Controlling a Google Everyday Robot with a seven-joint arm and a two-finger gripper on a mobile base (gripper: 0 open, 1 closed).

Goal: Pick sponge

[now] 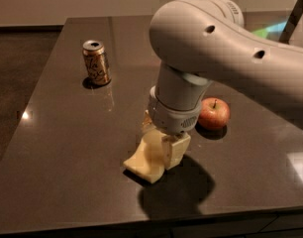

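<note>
The scene was dimly lit from above. Glare patches were recorded on the counter (52,148) near its left and right edges. A dark shadow was cast toward the front edge beneath the end effector (164,148), which was positioned at the sponge (144,162).
</note>
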